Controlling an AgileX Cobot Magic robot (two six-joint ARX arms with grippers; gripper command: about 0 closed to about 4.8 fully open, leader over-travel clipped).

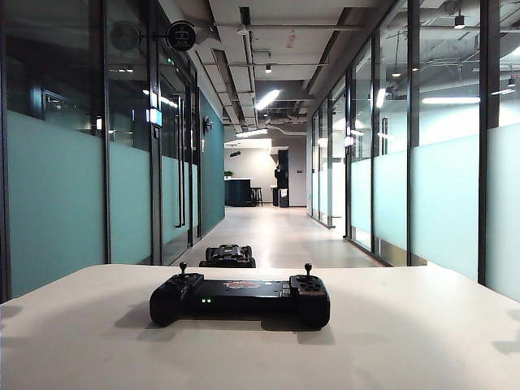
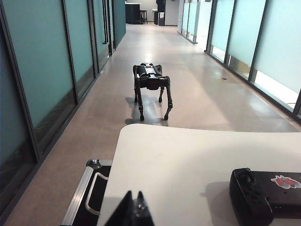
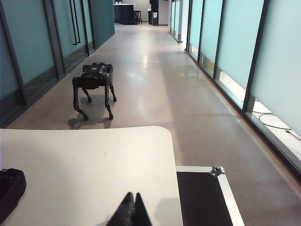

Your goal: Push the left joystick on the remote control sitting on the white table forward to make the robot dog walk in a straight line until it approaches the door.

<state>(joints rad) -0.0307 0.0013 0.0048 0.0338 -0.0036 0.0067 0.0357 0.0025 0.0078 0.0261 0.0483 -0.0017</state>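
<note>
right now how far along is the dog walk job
Nothing looks done: the dog stands in the corridor just past the table, the corridor's far end a long way off. Nothing is in hand: the left gripper and right gripper look shut, above the table's near edge, clear of the remote. Left: reach the left joystick, push it forward, walk the dog to the door.

I see the white table [image 1: 97,341] as smooth and matt. The remote control [image 1: 240,299] looks like matt black plastic. Beyond it the robot dog [image 2: 151,87] is dull black, on a glossy floor [image 3: 188,94] between frosted glass walls [image 1: 57,203].
</note>
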